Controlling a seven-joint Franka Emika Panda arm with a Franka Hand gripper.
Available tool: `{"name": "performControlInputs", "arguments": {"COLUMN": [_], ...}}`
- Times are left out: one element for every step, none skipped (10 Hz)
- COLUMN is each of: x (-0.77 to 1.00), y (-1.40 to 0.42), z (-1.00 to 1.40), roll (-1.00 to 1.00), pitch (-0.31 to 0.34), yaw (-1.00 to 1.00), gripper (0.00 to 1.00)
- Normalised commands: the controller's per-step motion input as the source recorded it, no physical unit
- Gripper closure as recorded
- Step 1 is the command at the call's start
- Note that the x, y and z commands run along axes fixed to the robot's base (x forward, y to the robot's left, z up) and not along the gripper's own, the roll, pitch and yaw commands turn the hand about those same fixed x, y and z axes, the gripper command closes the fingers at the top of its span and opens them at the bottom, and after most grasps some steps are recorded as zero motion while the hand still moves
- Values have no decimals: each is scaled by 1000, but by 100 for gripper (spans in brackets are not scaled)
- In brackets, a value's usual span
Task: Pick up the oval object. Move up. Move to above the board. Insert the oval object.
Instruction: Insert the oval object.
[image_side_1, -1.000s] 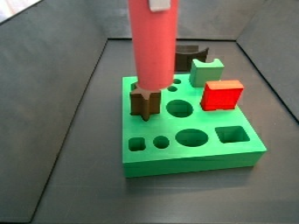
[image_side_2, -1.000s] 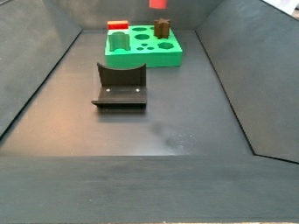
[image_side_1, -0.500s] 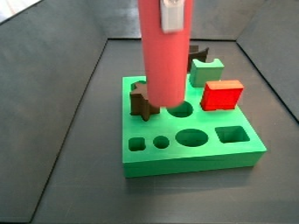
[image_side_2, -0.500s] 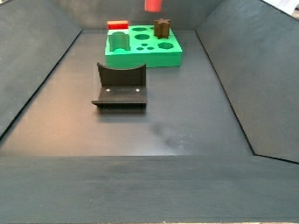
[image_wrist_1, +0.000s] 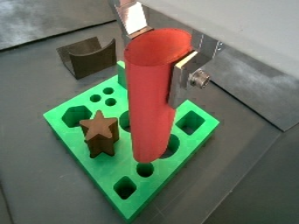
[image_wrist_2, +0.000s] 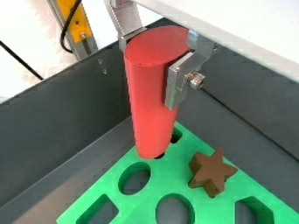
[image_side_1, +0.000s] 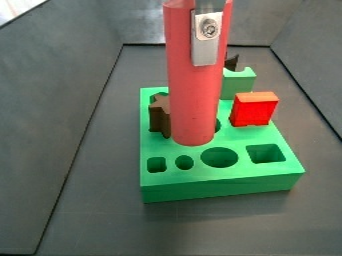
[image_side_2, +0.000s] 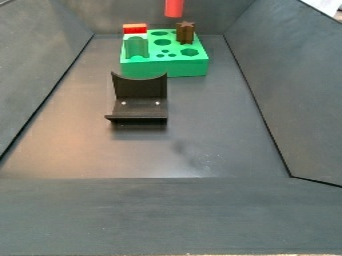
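My gripper is shut on the top of the oval object, a tall salmon-red peg held upright. It also shows in a wrist view and in a side view. The peg hangs above the bright green board, and its lower end is over the area of the large round hole. In a side view only the peg's lower tip shows, well above the board. One silver finger shows against the peg's side.
On the board stand a brown star piece, a bright red cube and a small green notched block. The dark fixture stands on the floor in front of the board. Grey bin walls enclose the floor.
The gripper has carried the peg sideways from above the brown star to above the large round hole. Its lower end sits lower in the side view.
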Motion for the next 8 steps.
{"name": "performControlInputs", "arguments": {"x": [966, 997, 1000, 1000, 1000, 1000, 1000, 1000], "y": [-203, -177, -66, -29, 0, 0, 0, 0], "z": [0, -74, -83, -100, -109, -146, -220, -217], "roll": [117, 73, 16, 0, 0, -26, -70, -69], "pitch": [204, 160, 106, 47, 46, 0, 0, 0], "yaw": [37, 106, 254, 243, 249, 229, 246, 249], "gripper": [100, 100, 100, 100, 100, 100, 100, 100]}}
